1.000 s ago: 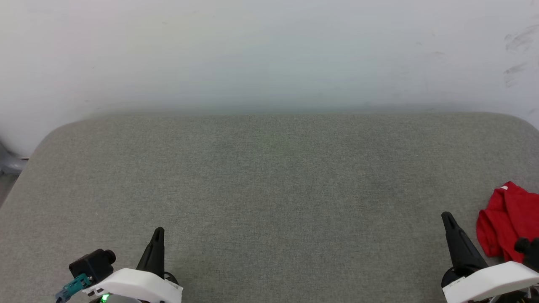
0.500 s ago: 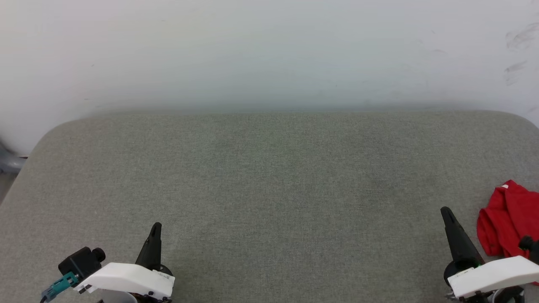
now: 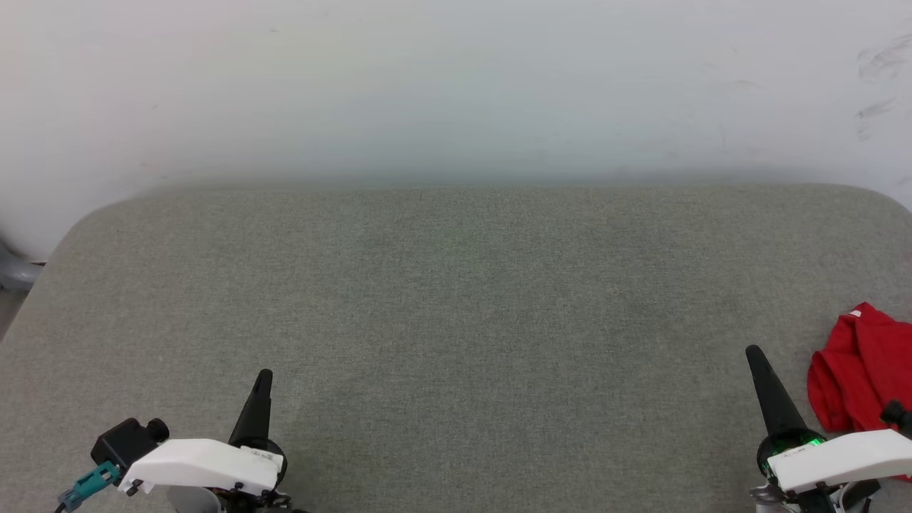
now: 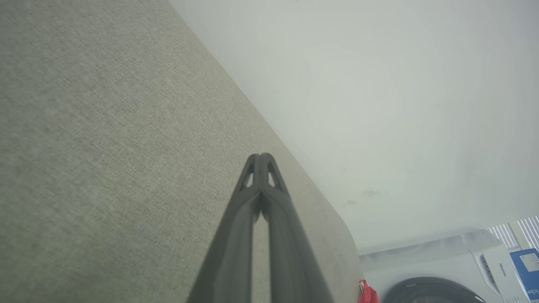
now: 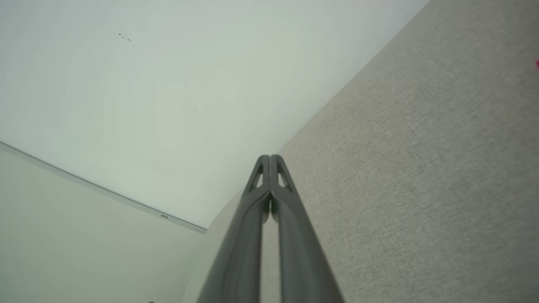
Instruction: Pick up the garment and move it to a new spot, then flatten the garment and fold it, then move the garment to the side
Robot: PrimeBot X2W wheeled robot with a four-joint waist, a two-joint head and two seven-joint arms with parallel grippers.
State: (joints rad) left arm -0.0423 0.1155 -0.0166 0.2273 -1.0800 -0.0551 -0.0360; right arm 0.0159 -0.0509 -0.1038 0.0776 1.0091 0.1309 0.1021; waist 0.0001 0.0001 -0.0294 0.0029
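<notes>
As I log this station from my remote desk, I count these items.

Item 1, garment (image 3: 858, 370): a crumpled red heap at the right edge of the grey fabric surface (image 3: 456, 299), cut off by the frame. A small white patch shows at its top. No lettering or sleeves can be made out. It lies just to the right of the right gripper, and the white wrist housing covers its lower part. In my left wrist view a red sliver of it (image 4: 367, 294) shows at the surface's far corner.

Item 2, left gripper (image 3: 262, 376): low at the near left, above the cloth, well apart from the garment. In its own wrist view (image 4: 261, 156) the two dark fingers are pressed together at the tips, with nothing between them. A teal connector (image 3: 89, 484) sticks out beside the wrist.

Item 3, right gripper (image 3: 752, 354): low at the near right. Its wrist view (image 5: 269, 156) shows the fingers closed tip to tip and empty. A green light (image 3: 798, 445) glows at the finger base.

Item 4, surroundings: a white wall (image 3: 456, 85) behind the surface, with scuff marks (image 3: 880, 64) at upper right. A washing machine (image 4: 421, 269) stands beyond the surface's far corner in the left wrist view.
</notes>
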